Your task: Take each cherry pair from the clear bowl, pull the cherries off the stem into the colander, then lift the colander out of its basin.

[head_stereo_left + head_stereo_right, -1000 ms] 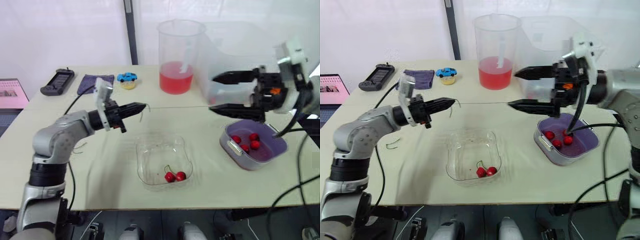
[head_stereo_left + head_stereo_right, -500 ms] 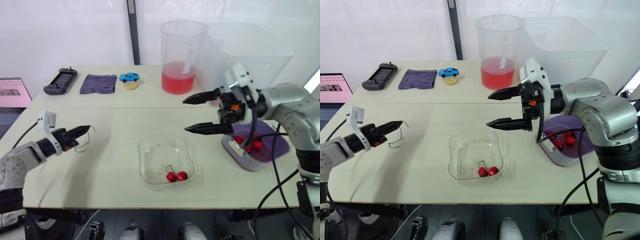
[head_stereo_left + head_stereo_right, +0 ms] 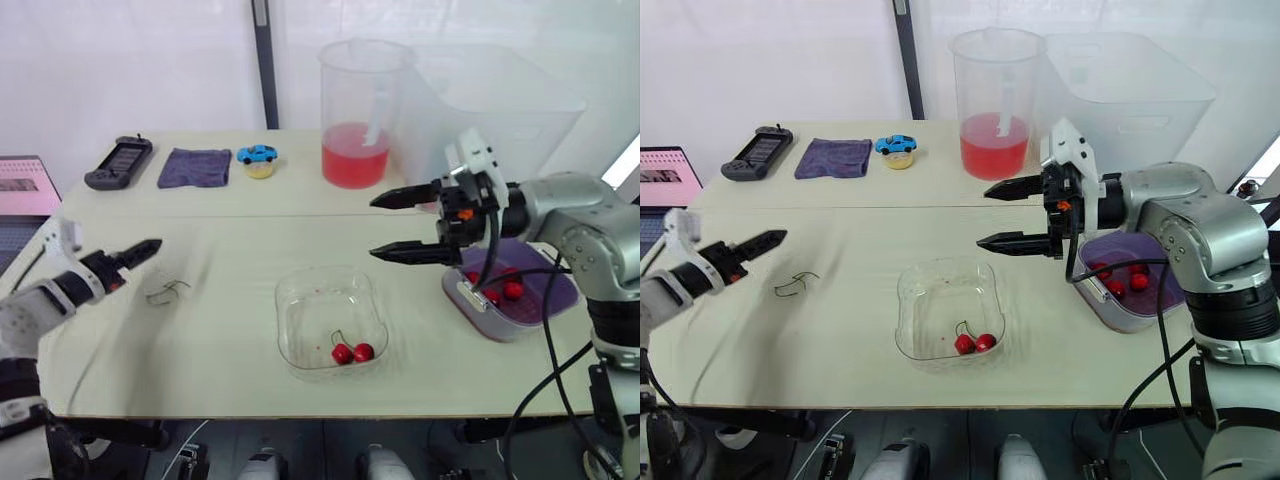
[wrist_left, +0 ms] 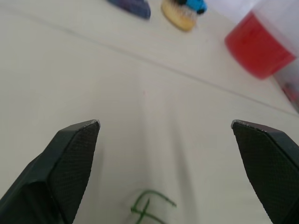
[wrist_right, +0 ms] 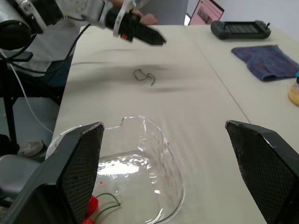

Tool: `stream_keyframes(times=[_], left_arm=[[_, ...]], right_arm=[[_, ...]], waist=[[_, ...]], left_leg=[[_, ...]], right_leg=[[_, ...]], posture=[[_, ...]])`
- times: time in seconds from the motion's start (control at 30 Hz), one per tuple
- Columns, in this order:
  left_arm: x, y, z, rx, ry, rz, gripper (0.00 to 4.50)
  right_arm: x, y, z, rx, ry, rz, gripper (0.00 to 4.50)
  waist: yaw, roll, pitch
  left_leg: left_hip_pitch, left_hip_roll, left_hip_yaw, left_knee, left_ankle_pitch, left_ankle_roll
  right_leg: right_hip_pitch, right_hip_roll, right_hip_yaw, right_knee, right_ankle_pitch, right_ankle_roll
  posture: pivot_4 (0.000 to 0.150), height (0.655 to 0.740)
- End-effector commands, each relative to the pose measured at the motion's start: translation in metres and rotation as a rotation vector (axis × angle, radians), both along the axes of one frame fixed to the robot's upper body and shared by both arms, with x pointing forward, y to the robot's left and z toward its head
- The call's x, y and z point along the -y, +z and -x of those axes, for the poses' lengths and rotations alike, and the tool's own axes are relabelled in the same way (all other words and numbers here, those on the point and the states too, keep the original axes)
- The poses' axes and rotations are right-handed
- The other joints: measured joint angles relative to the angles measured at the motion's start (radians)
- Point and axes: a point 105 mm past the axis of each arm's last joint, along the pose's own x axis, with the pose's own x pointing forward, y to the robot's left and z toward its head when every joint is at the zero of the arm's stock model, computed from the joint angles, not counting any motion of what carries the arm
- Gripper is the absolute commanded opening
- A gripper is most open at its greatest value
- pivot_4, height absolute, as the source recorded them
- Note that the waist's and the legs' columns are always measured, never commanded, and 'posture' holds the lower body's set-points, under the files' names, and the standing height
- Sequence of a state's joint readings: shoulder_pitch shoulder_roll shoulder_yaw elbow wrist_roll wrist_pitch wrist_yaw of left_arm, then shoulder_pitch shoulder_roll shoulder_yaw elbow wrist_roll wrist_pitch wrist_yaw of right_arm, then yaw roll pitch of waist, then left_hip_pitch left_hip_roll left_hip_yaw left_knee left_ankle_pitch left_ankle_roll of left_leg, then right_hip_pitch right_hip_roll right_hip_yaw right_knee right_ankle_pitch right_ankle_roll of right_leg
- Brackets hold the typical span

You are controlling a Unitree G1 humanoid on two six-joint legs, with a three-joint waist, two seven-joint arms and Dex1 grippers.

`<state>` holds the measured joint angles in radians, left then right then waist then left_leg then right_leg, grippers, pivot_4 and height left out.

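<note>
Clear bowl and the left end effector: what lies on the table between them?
A bare green stem, loose on the table, in the right eye view.

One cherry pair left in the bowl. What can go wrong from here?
1. The cherry pair lies at the clear bowl's near wall; the open right hand reaching in may shove the bowl instead of gripping the pair.
2. The pitcher of red liquid stands behind that hand; a wide swing might hit it.
</note>
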<state>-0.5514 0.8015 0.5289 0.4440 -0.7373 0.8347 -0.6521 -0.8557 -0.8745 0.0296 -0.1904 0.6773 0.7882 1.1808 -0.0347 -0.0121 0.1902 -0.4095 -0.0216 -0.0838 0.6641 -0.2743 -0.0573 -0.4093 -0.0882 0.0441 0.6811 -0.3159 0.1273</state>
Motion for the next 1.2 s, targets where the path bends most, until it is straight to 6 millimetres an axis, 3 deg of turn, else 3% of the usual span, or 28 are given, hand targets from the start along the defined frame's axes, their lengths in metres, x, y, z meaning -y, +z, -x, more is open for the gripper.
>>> stream_keyframes(times=[0.03,0.13,0.2,0.3,0.43,0.57,0.87,1.0,1.2], left_arm=[[-0.003,0.039,0.002,0.117,-0.013,-0.043,4.46],[0.036,0.069,0.007,0.206,-0.219,-0.194,4.46],[0.074,0.075,0.019,0.259,-0.436,-0.345,4.46],[0.123,0.073,0.045,0.374,-0.734,-0.567,4.46],[0.153,0.054,0.063,0.395,-0.961,-0.685,4.46],[0.165,0.040,0.072,0.394,-1.074,-0.716,4.46],[0.164,0.026,0.081,0.369,-1.101,-0.714,4.46],[0.163,0.023,0.079,0.367,-1.084,-0.725,4.46],[0.163,0.020,0.081,0.341,-1.071,-0.714,4.46]], right_arm=[[0.002,0.013,0.008,0.033,0.007,-0.010,4.50],[0.004,0.010,0.011,0.003,-0.005,0.034,4.50],[0.005,0.005,0.012,-0.054,-0.028,0.083,4.50],[0.004,0.005,0.003,-0.128,-0.137,0.109,4.50],[-0.010,-0.001,0.006,-0.189,-0.159,0.220,4.50],[-0.032,-0.013,0.023,-0.268,-0.067,0.357,4.50],[-0.080,-0.042,0.026,-0.412,-0.072,0.543,4.50],[-0.087,-0.062,0.022,-0.384,-0.082,0.630,4.50],[-0.080,-0.098,0.010,-0.283,-0.105,0.780,4.50]], waist=[[-0.002,0.000,0.000],[-0.005,0.000,0.000],[-0.003,0.000,0.000],[-0.006,0.000,0.000],[-0.012,0.002,0.000],[-0.011,0.002,0.001],[-0.007,0.001,0.000],[-0.009,0.001,0.000],[-0.012,0.001,0.000]], left_leg=[[0.000,0.000,0.000,0.000,0.000,0.000],[0.000,0.000,0.000,0.000,0.000,0.000],[-0.001,0.000,0.000,0.000,0.000,0.000],[-0.001,0.000,0.001,-0.001,0.001,-0.002],[0.000,0.001,0.002,-0.002,0.001,-0.001],[-0.001,0.001,0.002,-0.003,0.000,0.000],[-0.001,0.001,0.001,-0.001,0.000,0.000],[-0.001,0.001,0.001,-0.001,0.000,0.000],[-0.001,0.001,0.001,-0.001,0.000,0.000]], right_leg=[[0.000,0.000,0.000,0.000,0.000,0.000],[0.000,0.000,0.000,0.000,0.000,0.000],[0.000,0.000,0.000,0.000,0.000,0.000],[0.000,0.000,0.001,0.000,0.000,0.000],[-0.002,0.001,0.002,0.000,0.000,0.000],[-0.003,0.002,0.002,0.000,0.000,0.000],[-0.003,0.001,0.001,0.001,0.000,0.000],[-0.002,0.001,0.001,0.001,0.000,0.000],[-0.003,0.001,0.001,0.001,0.000,0.000]], posture=[[0.150,0.7337],[0.150,0.7337],[0.150,0.7337],[0.150,0.7337],[0.150,0.7337],[0.150,0.7337],[0.150,0.7337],[0.150,0.7337],[0.150,0.7337]])
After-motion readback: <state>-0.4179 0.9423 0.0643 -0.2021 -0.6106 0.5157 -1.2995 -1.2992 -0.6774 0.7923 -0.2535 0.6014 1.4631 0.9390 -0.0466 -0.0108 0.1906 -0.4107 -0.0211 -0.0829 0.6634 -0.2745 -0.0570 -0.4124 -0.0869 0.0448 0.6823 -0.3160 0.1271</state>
